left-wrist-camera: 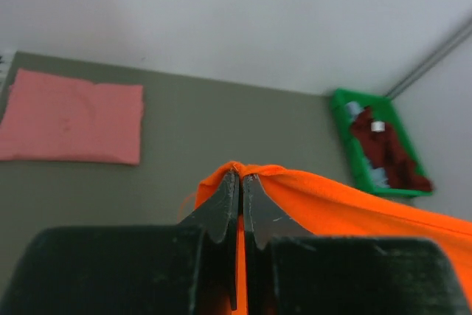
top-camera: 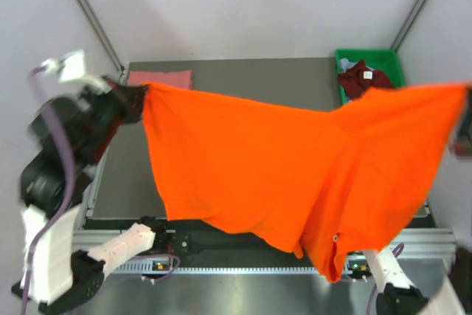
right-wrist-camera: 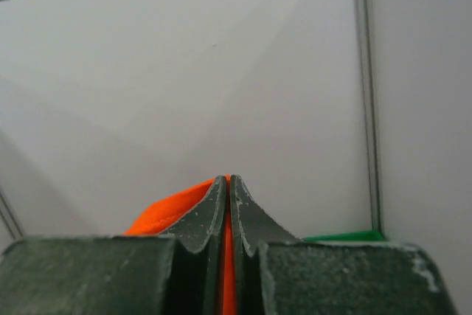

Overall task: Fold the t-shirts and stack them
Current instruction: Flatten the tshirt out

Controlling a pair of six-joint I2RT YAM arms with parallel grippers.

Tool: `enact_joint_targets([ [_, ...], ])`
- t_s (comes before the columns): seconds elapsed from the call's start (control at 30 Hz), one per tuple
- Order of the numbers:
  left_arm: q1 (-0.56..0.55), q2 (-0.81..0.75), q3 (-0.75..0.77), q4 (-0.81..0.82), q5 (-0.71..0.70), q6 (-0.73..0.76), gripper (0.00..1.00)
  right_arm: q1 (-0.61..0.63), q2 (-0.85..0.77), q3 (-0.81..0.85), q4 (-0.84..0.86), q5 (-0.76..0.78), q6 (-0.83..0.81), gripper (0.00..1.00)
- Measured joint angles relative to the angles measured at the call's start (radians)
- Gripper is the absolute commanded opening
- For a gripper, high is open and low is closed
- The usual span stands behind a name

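The orange t-shirt [top-camera: 280, 167] hangs in the air above the table [top-camera: 243, 71]. It is stretched wide between the two arms.

On the left, the left gripper [top-camera: 131, 101] pinches one corner of the shirt. The left wrist view shows this up close. The two fingers [left-wrist-camera: 221, 208] are pressed together, and a fold of orange cloth pokes out between them.

Just past that corner, at the far left of the table, lies the pink t-shirt [top-camera: 160, 78], folded flat. The top view shows only a strip of it. The left wrist view shows the whole neat shape.

In the middle, the orange shirt sags down toward the near edge of the table.

At the far right corner sits the green bin [top-camera: 369, 53]. The dark maroon t-shirt [top-camera: 360, 79] is bunched up inside it. The left wrist view also shows bits of the pale blue-grey t-shirt [left-wrist-camera: 352, 108] under the maroon one.

On the right, the right gripper [top-camera: 463, 127] is only a blur at the edge of the top view, so its hold cannot be seen there. The right wrist view shows it. Its fingers [right-wrist-camera: 203, 215] are squeezed together with a thin line of orange cloth between them. Behind them are the pale wall [right-wrist-camera: 184, 71] and a small bit of the green bin.
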Motion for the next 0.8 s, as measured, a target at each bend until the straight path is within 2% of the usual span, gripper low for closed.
enact_joint_targets([
  [0.2, 0.018, 0.328, -0.086, 0.148, -0.140, 0.074, 0.00, 0.000, 0.350, -0.321, 0.353, -0.108, -0.035, 0.00],
  [0.37, 0.142, 0.563, -0.181, 0.288, -0.134, 0.080, 0.00, 0.010, 0.705, -0.510, 0.579, -0.252, -0.039, 0.00],
  [0.53, 0.269, 0.747, -0.218, 0.404, -0.066, 0.067, 0.00, 0.067, 0.970, -0.493, 0.761, -0.365, -0.059, 0.00],
  [0.8, 0.394, 0.977, -0.212, 0.520, 0.058, 0.071, 0.00, 0.182, 1.321, -0.275, 0.925, -0.434, -0.091, 0.00],
])
